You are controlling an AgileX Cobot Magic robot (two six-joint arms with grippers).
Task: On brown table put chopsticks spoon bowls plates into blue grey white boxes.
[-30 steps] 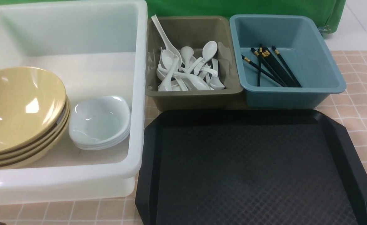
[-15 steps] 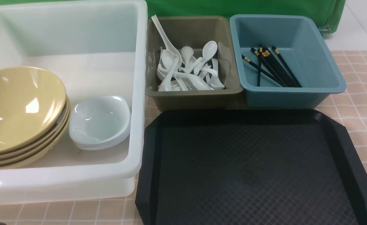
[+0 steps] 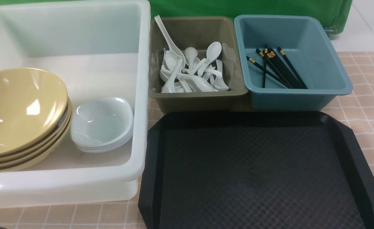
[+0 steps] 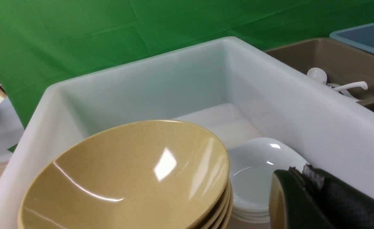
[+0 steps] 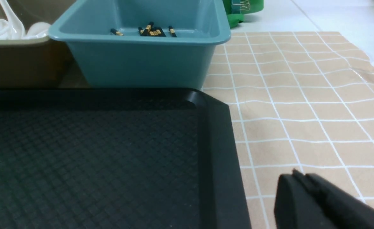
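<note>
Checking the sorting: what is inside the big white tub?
The white tub holds a stack of tan bowls and, beside it, a stack of small white plates. The tub floor beneath both stacks is covered.

Translucent white plastic tub (image 3: 140,95) holds glossy mustard-tan round bowls (image 3: 21,108) and white rounded-square dishes (image 3: 102,122). Olive-grey bin (image 3: 199,98): white spoons (image 3: 190,71). Teal-blue bin (image 3: 301,98): black gold-banded chopsticks (image 3: 277,68). Black diamond-textured tray (image 3: 253,171). Pinkish-tan tiled table (image 3: 370,95), pale grid lines.

The bowls (image 3: 21,111) and plates (image 3: 102,125) lie in the tub (image 3: 142,95) at left; the spoons (image 3: 190,73) and chopsticks (image 3: 277,68) lie in bins behind the tray (image 3: 253,171).
</note>
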